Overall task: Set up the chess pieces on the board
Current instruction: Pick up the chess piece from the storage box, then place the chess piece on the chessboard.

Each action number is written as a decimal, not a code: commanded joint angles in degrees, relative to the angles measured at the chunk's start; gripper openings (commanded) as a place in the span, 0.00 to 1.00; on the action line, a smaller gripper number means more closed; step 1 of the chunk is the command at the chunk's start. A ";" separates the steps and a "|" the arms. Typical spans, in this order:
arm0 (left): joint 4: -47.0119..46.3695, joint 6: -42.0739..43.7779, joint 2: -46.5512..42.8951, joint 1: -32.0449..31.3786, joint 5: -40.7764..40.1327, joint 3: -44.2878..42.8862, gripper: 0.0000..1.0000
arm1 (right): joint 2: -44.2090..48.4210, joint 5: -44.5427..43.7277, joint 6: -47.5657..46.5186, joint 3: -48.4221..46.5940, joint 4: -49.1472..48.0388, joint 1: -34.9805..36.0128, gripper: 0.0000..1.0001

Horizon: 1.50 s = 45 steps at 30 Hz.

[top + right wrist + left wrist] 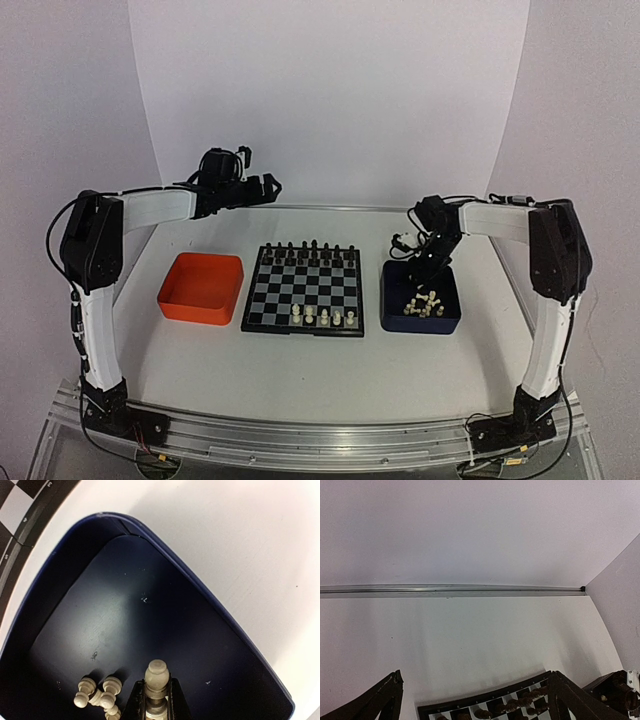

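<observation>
The right tool [156, 692] is clenching a cream chess piece [157, 671] over the blue tray [125, 580]; the left tool [475, 675] is gaping

White backdrop walls [330, 90], pale tabletop [300, 372], aluminium edge rail [320, 436].

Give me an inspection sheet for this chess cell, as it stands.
Surface: white tabletop.
Job's things: small black-and-silver checkered chessboard; a few cream-white plastic chess pieces on its near row, more loose in dark blue square tray.
Clutter: empty orange square tray beside board; tiny black chess pieces on far rows.
End effectors: left end effector open, empty; right end effector shut on one cream-white piece in blue tray.
Cables: black cable along left arm.
Surroundings: white backdrop walls.
</observation>
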State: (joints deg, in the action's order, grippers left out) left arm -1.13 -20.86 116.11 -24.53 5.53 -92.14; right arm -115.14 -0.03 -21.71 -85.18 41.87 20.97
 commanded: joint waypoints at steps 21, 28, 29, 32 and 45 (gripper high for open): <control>12.43 0.25 -2.46 -10.10 33.21 -10.26 1.00 | 19.38 19.50 -6.32 4.32 -21.28 8.33 0.01; 13.91 -1.40 -3.32 -14.50 32.05 -8.13 0.87 | 17.93 19.88 -7.31 4.90 -24.90 12.32 0.01; 14.57 -1.69 -3.10 -14.85 31.76 -8.37 0.85 | 17.85 20.11 -7.23 4.83 -25.14 12.54 0.01; 16.58 -1.81 -2.33 -16.06 30.35 -9.35 0.79 | 17.84 20.34 -7.21 4.76 -25.60 13.27 0.01; 17.78 -2.03 -1.73 -17.24 30.92 -9.32 0.57 | 17.04 18.84 -7.33 4.25 -27.49 14.82 0.01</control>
State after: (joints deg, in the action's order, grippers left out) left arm 16.25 -22.89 113.79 -41.32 35.88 -100.03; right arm -96.87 18.63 -28.52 -80.34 16.41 35.07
